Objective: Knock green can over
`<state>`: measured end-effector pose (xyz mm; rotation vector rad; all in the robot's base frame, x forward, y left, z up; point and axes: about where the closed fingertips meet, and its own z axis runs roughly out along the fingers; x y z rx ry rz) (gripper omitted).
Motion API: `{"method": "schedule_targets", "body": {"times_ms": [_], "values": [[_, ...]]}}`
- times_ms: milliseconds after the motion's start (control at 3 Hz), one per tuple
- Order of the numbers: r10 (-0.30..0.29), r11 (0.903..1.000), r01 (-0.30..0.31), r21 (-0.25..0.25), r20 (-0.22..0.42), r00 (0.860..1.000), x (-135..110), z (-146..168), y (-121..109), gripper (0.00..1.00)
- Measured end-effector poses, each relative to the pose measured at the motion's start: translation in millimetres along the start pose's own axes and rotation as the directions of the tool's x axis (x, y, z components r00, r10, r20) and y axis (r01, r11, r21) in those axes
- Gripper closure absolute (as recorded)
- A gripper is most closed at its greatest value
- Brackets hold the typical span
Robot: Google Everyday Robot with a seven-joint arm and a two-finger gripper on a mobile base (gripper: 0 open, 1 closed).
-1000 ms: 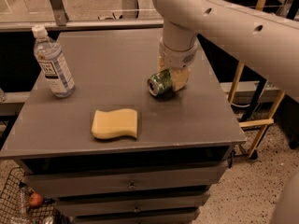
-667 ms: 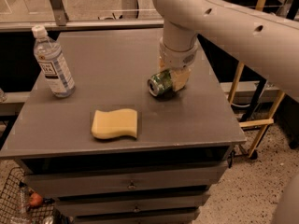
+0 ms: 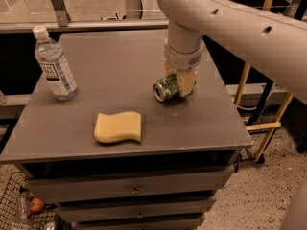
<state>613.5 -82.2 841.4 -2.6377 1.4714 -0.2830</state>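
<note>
The green can (image 3: 166, 87) lies tipped on its side on the grey table (image 3: 120, 71), its silver top facing the front left. My gripper (image 3: 181, 83) comes straight down from above, right at the can's far right side. One tan finger (image 3: 186, 83) rests against the can's body. The rest of the gripper is hidden behind the wrist and the can.
A clear plastic water bottle (image 3: 53, 63) stands upright at the table's left edge. A yellow sponge (image 3: 118, 127) lies near the front middle. Drawers (image 3: 134, 190) sit under the tabletop. A wooden frame (image 3: 261, 104) stands to the right of the table.
</note>
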Motion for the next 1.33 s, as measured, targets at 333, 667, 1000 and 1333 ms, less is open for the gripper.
{"method": "schedule_targets", "body": {"times_ms": [333, 667, 1000, 1333], "values": [[0.000, 1.0000, 0.000, 0.001, 0.000, 1.000, 0, 0, 0, 0.04], [0.022, 0.9994, -0.023, 0.026, 0.033, 0.999, 3, -3, 2, 0.00], [0.083, 0.9922, -0.091, 0.086, 0.091, 0.992, 15, -20, 12, 0.00], [0.167, 0.9699, -0.192, 0.150, 0.164, 0.972, 31, -40, 35, 0.00]]}}
